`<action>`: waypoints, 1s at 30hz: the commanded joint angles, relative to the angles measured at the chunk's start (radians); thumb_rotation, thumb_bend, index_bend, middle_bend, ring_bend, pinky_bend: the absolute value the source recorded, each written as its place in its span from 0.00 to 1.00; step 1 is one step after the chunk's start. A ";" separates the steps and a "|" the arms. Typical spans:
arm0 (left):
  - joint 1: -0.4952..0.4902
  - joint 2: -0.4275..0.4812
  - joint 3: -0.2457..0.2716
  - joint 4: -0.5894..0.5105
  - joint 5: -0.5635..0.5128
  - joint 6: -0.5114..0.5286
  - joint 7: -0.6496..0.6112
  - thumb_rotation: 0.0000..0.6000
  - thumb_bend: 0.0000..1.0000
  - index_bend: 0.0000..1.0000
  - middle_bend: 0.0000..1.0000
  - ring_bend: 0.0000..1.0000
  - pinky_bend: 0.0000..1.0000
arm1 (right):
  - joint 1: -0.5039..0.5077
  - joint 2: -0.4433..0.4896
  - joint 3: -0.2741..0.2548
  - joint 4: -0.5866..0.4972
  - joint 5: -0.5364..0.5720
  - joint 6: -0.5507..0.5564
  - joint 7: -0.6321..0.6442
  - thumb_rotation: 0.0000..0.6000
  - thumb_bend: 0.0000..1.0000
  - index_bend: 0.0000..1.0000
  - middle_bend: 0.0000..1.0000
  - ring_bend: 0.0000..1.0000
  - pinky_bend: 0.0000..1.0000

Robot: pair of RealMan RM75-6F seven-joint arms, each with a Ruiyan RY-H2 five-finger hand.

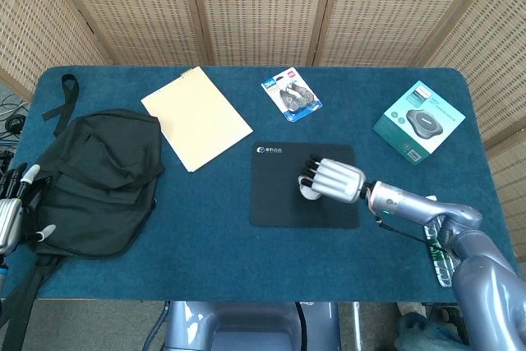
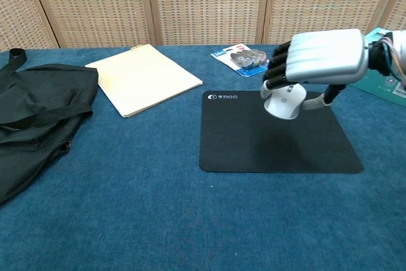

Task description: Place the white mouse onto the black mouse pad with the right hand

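Observation:
My right hand (image 1: 335, 178) (image 2: 320, 56) grips the white mouse (image 2: 283, 101) (image 1: 310, 192) from above and holds it in the air over the black mouse pad (image 1: 283, 201) (image 2: 254, 147). In the chest view the mouse hangs under the curled fingers, clear of the pad's surface. The pad lies flat at the table's middle. My left hand (image 1: 15, 207) shows only at the left edge of the head view, beside the black bag, with its fingers apart and nothing in them.
A black bag (image 1: 94, 182) (image 2: 32, 118) covers the left side of the table. A tan folder (image 1: 196, 118) (image 2: 144, 78) lies behind the pad to the left. A blue blister pack (image 1: 292, 97) (image 2: 244, 58) and a teal box (image 1: 419, 121) sit at the back.

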 commanded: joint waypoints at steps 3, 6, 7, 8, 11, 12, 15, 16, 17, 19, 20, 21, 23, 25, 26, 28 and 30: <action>-0.004 0.001 0.000 0.007 -0.006 -0.011 -0.009 1.00 0.00 0.00 0.00 0.00 0.00 | 0.091 -0.027 -0.036 -0.003 -0.066 -0.033 -0.043 1.00 0.66 0.56 0.49 0.32 0.31; -0.007 0.000 0.001 0.013 -0.011 -0.020 -0.012 1.00 0.00 0.00 0.00 0.00 0.00 | 0.104 -0.050 -0.050 0.033 -0.075 -0.057 -0.034 1.00 0.70 0.56 0.49 0.30 0.31; -0.008 0.000 0.001 0.015 -0.013 -0.024 -0.014 1.00 0.00 0.00 0.00 0.00 0.00 | 0.105 -0.058 -0.055 0.046 -0.078 -0.060 -0.031 1.00 0.72 0.56 0.49 0.30 0.31; -0.010 0.000 0.001 0.018 -0.017 -0.029 -0.015 1.00 0.00 0.00 0.00 0.00 0.00 | 0.106 -0.067 -0.063 0.066 -0.082 -0.064 -0.027 1.00 0.72 0.56 0.49 0.30 0.31; -0.013 -0.001 -0.002 0.024 -0.026 -0.037 -0.017 1.00 0.00 0.00 0.00 0.00 0.00 | 0.106 -0.087 -0.083 0.112 -0.093 -0.068 -0.019 1.00 0.72 0.56 0.48 0.30 0.31; -0.014 -0.001 -0.003 0.025 -0.027 -0.037 -0.019 1.00 0.00 0.00 0.00 0.00 0.00 | 0.104 -0.094 -0.089 0.129 -0.095 -0.070 -0.014 1.00 0.72 0.56 0.47 0.30 0.31; -0.016 -0.004 -0.006 0.029 -0.033 -0.036 -0.014 1.00 0.00 0.00 0.00 0.00 0.00 | 0.095 -0.111 -0.101 0.164 -0.096 -0.058 -0.004 1.00 0.72 0.56 0.46 0.28 0.31; -0.017 -0.004 -0.005 0.029 -0.033 -0.038 -0.012 1.00 0.00 0.00 0.00 0.00 0.00 | 0.093 -0.115 -0.106 0.175 -0.098 -0.055 -0.006 1.00 0.72 0.56 0.45 0.28 0.31; -0.017 -0.005 -0.005 0.028 -0.033 -0.039 -0.011 1.00 0.00 0.00 0.00 0.00 0.00 | 0.092 -0.119 -0.111 0.184 -0.101 -0.055 -0.008 1.00 0.72 0.56 0.44 0.27 0.31; -0.018 -0.005 -0.004 0.028 -0.032 -0.039 -0.010 1.00 0.00 0.00 0.00 0.00 0.00 | 0.091 -0.125 -0.118 0.195 -0.103 -0.056 -0.011 1.00 0.72 0.56 0.42 0.25 0.31; -0.018 -0.005 -0.003 0.027 -0.031 -0.039 -0.008 1.00 0.00 0.00 0.00 0.00 0.00 | 0.091 -0.128 -0.122 0.202 -0.105 -0.058 -0.013 1.00 0.72 0.56 0.42 0.25 0.31; -0.018 -0.005 -0.003 0.025 -0.031 -0.037 -0.009 1.00 0.00 0.00 0.00 0.00 0.00 | 0.088 -0.135 -0.125 0.210 -0.104 -0.064 -0.014 1.00 0.71 0.56 0.41 0.24 0.31; -0.016 -0.003 -0.003 0.025 -0.032 -0.035 -0.014 1.00 0.00 0.00 0.00 0.00 0.00 | 0.080 -0.144 -0.124 0.223 -0.093 -0.066 -0.008 1.00 0.68 0.52 0.37 0.22 0.31; -0.016 -0.001 -0.004 0.025 -0.032 -0.035 -0.018 1.00 0.00 0.00 0.00 0.00 0.00 | 0.073 -0.151 -0.127 0.238 -0.089 -0.066 -0.008 1.00 0.64 0.38 0.27 0.16 0.31; -0.016 0.000 -0.004 0.025 -0.033 -0.035 -0.020 1.00 0.00 0.00 0.00 0.00 0.00 | 0.070 -0.152 -0.129 0.244 -0.088 -0.065 -0.008 1.00 0.61 0.31 0.22 0.13 0.31; -0.015 0.002 -0.004 0.024 -0.032 -0.034 -0.023 1.00 0.00 0.00 0.00 0.00 0.00 | 0.065 -0.153 -0.132 0.254 -0.084 -0.072 -0.009 1.00 0.52 0.08 0.05 0.04 0.29; -0.015 0.004 -0.003 0.023 -0.029 -0.032 -0.025 1.00 0.00 0.00 0.00 0.00 0.00 | 0.062 -0.152 -0.134 0.257 -0.079 -0.077 -0.011 1.00 0.49 0.00 0.00 0.00 0.23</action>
